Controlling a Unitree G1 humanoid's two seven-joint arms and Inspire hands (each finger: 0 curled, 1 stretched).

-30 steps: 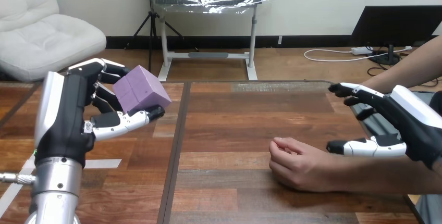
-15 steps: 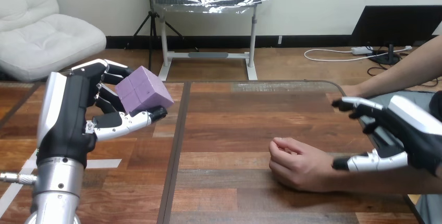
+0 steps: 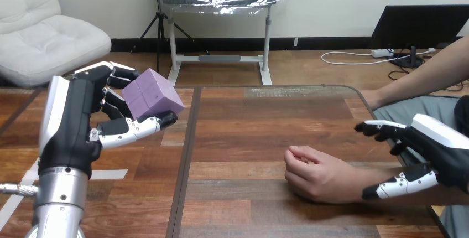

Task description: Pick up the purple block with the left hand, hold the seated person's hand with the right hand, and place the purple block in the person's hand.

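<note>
My left hand (image 3: 77, 122) is raised over the table's left part, its fingers and thumb curled round the purple block (image 3: 152, 96), which is off the wood. The person's hand (image 3: 315, 175) rests on the table right of the middle, loosely curled, with the forearm running off to the right. My right hand (image 3: 437, 152) hovers at the right edge by that forearm, fingers spread above it and the thumb (image 3: 398, 186) low in front of it. Its fingers are open and do not wrap the wrist.
The wooden table (image 3: 249, 122) has a dark seam (image 3: 185, 160) running front to back between my left hand and the person's hand. The person's other arm (image 3: 426, 80) crosses the far right corner.
My right hand has dropped lower and nearer, down to the level of the person's forearm. The left hand with the block has barely shifted. The person's hand lies still.
</note>
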